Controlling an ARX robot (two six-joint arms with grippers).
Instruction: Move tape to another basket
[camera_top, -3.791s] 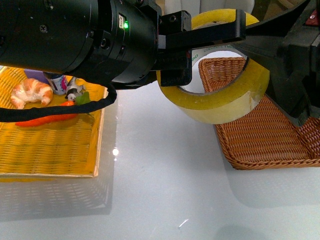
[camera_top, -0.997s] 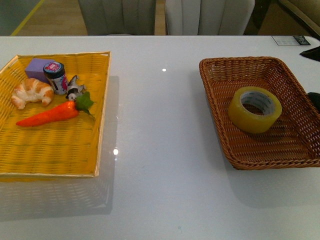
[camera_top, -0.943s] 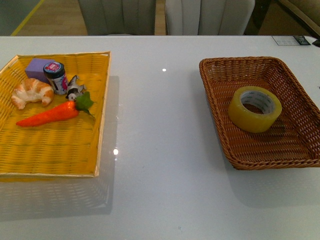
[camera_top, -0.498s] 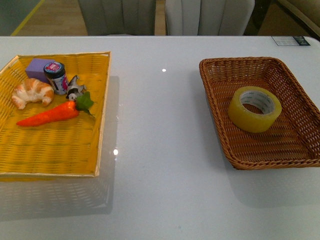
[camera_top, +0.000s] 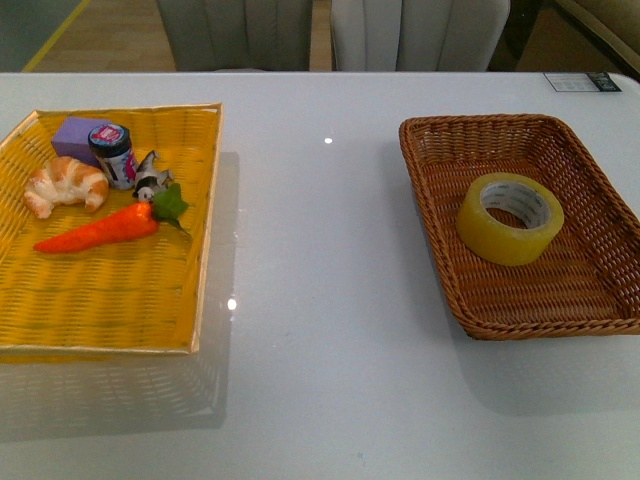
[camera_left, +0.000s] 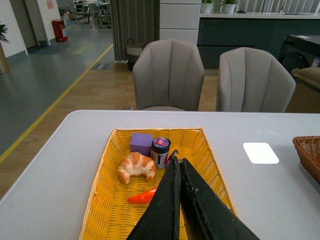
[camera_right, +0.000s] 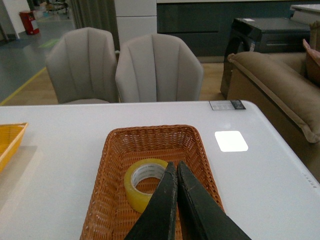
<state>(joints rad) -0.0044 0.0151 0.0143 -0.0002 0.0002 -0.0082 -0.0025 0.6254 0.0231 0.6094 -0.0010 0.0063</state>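
Tape (camera_top: 510, 217), a wide yellowish roll with a white inner core, lies a little tilted on the woven floor of the brown basket (camera_top: 430, 210), near its middle and apart from all four raised sides; nothing else lies in that basket. The basket stands on the right part of the white table (camera_top: 320, 330). Well apart, on the left part of the table, is a flat yellow tray (camera_top: 110, 310) holding a croissant (camera_top: 65, 184), a purple block (camera_top: 78, 135), a small dark jar (camera_top: 112, 154) just beside the block, a small black-and-white figure (camera_top: 150, 180) and an orange carrot (camera_top: 97, 229) with green leaves. In the front view neither arm shows. The right wrist view shows the right gripper (camera_right: 175, 167) above the basket with its two dark fingers pressed together and grasping nothing; the left wrist view shows the left gripper (camera_left: 177, 162) over the tray, its fingers likewise closed and empty. Two grey chairs (camera_left: 170, 75) stand behind the table.
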